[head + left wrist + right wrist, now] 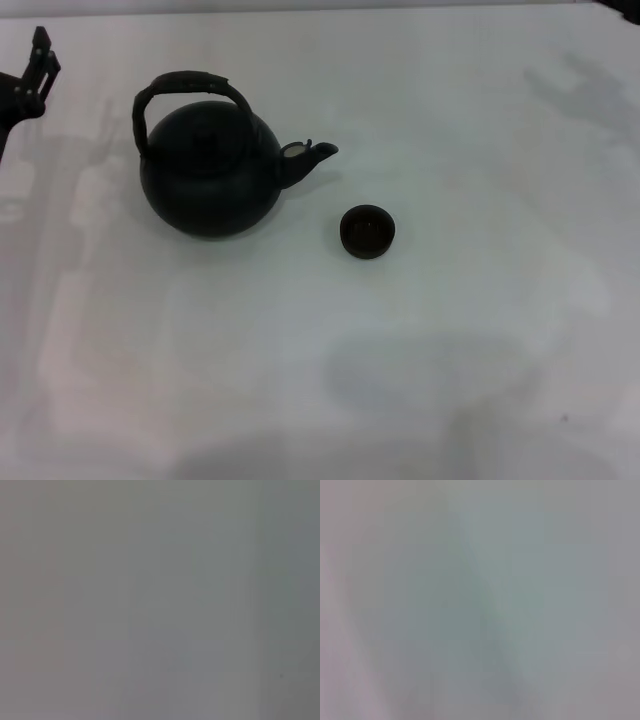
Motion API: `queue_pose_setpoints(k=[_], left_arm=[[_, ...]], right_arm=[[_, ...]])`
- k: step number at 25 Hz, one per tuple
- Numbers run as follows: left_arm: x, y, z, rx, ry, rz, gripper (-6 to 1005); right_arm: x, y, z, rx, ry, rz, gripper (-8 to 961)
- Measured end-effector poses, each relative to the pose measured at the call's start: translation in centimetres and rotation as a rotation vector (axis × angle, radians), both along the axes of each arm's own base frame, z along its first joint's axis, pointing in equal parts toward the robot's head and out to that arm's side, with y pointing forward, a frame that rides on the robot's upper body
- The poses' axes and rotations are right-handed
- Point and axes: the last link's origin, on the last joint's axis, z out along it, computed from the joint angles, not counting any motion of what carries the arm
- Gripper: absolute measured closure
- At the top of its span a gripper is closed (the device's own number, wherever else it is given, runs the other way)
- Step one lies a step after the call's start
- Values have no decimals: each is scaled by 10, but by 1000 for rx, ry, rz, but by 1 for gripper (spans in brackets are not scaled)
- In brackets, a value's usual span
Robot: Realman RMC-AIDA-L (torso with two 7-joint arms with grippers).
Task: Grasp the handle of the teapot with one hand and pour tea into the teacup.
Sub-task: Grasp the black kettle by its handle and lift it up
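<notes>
Left hand (30,75) cut off at head view's edge

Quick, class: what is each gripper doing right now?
Left gripper: at the table's far left edge, holding nothing, open.
Right gripper: just its tip in view at the top right corner.

One teapot (210,170), one teacup (367,231), one table (480,330)

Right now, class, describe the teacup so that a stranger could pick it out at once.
On the white table stands a big round black teapot. Just past its spout, toward the robot's right, sits the teacup: small, low, dark, with no handle.
</notes>
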Motion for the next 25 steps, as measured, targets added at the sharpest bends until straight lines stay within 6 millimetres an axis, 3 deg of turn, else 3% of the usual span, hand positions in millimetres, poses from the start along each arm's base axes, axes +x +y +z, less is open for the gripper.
queue_pose_setpoints(k=[6,11,17,24,25], left_arm=[[-5,0,5,53,-44,46,191],[-11,-8,4,44,-46,63,193],[-20,-22,1,41,-57,95,194],[-37,-59,4,64,-72,126,197],[-41,-76,2,60,-83,117,197]], right_arm=[[45,-27,-22,307,-184,-20,108],[55,-41,-41,500,-371,-80,107],[62,-41,-40,500,-388,-125,107],[69,-31,-41,444,-341,-212,107],[69,-30,-42,437,-340,-220,107]])
